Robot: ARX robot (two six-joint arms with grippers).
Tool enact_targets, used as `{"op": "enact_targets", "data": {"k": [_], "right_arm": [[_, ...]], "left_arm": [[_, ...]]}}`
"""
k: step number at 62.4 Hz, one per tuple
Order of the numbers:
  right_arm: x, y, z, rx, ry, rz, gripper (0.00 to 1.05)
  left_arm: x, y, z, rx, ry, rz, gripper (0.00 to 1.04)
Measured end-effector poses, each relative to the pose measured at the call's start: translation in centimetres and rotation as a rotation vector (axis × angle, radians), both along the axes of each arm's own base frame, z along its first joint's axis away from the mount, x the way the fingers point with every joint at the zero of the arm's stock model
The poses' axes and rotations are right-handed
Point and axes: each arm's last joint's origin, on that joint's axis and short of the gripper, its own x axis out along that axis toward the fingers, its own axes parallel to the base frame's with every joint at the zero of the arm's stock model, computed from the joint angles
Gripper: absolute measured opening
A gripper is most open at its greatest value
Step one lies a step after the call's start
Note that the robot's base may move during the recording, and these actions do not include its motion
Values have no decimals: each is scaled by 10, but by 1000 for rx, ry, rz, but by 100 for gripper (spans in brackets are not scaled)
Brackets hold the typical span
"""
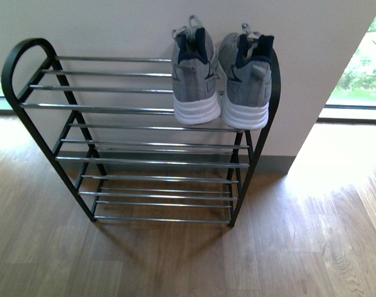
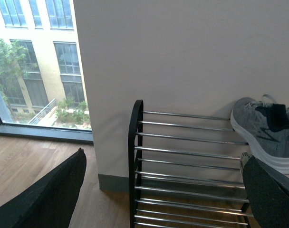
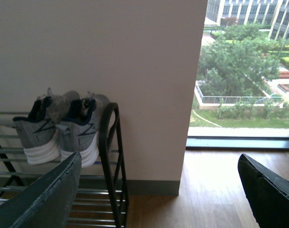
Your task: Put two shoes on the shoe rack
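- The left gripper (image 2: 162,156) is gaping wide, holding and touching nothing.
- The right gripper (image 3: 158,157) is spreading equally wide, empty.
- One grey sneaker (image 1: 194,83) and its mate (image 1: 247,86) are sitting side by side on the shoe rack (image 1: 114,109), on the top tier at its right end.

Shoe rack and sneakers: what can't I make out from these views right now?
- Sneakers: toes hidden behind their own heels and collars, front view; the pair runs off the picture edge, left wrist view.
- Shoe rack: feet cut off by the picture edge, both wrist views.

Likely home entryway, shoe rack (image 1: 114,109), wood floor (image 1: 299,247)
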Motion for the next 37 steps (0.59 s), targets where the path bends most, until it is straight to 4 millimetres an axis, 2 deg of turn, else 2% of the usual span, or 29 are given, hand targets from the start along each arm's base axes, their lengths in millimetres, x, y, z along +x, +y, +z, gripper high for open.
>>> {"op": "enact_targets", "data": {"k": [37], "right_arm": [[0,0,0,-1,0,0,96]], "left_arm": [[0,0,0,0,0,0,95]]}}
